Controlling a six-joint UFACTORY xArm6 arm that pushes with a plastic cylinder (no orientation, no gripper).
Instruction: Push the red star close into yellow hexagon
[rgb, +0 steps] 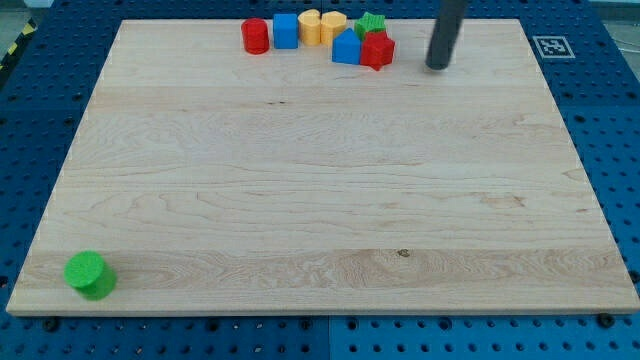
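My tip, a bare rod holding nothing, stood just right of the red star, which sat below-right of the yellow hexagon. A black-and-white marker tag showed no readable writing.

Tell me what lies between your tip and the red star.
Nothing: in the camera view, only bare board separates my tip from the red star, which lies to the tip's left. The yellow hexagon sits beyond the star, farther left.
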